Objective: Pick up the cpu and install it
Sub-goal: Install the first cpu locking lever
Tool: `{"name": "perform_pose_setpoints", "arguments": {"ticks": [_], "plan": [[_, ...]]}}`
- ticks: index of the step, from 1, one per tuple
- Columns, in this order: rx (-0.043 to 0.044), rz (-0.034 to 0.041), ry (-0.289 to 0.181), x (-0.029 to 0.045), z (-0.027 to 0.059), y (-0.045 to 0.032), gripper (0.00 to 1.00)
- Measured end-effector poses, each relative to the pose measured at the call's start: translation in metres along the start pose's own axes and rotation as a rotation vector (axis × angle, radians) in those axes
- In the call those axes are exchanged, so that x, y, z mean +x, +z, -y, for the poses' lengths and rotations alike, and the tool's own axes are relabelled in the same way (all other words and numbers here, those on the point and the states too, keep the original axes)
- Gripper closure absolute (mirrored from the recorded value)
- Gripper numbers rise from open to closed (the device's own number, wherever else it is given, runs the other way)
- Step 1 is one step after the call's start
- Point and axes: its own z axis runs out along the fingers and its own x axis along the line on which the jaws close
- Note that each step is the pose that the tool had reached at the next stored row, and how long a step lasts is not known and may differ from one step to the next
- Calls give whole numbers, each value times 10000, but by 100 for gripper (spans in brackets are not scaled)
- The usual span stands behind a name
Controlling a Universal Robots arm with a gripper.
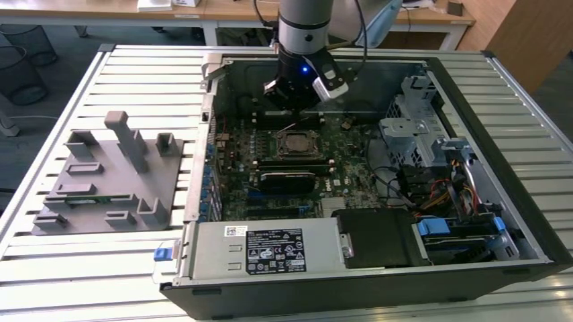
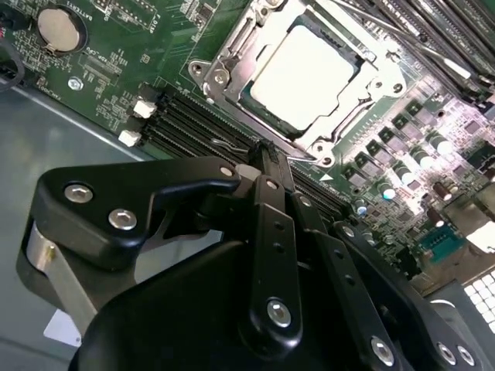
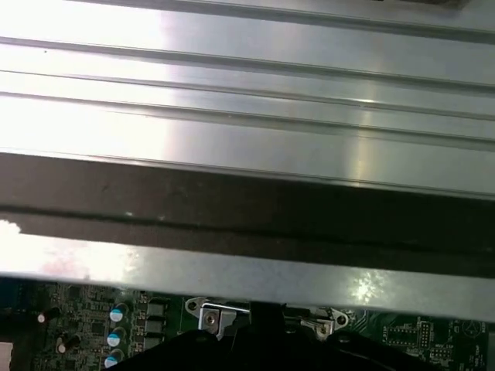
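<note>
i've got the gripper (image 1: 288,100) hanging inside the open computer case (image 1: 501,100), above the far part of the green board (image 1: 345,171) as the exterior view shows it. in the second wrist view the black fingers (image 2: 267,166) stand pressed together with no gap at their tips and nothing held between them — they end just over the dark memory slots (image 2: 193,120) beside the socket. the cpu (image 2: 302,73) is already lying flat in the metal socket frame (image 2: 232,62), its pale silver top facing up; in the exterior view i see it as a small square near the middle of the board, just in front of the gripper. off to the exterior view's left, a grey holder block (image 1: 103,178) sits on the slatted table (image 1: 54,268), well apart from the case.
</note>
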Motion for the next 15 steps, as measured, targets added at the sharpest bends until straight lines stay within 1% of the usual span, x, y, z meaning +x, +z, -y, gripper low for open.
{"name": "perform_pose_setpoints", "arguments": {"ticks": [6,15], "plan": [[0,-3,-14,-79,-7,15,89],[1,-2,-13,-133,-16,77,89]]}}
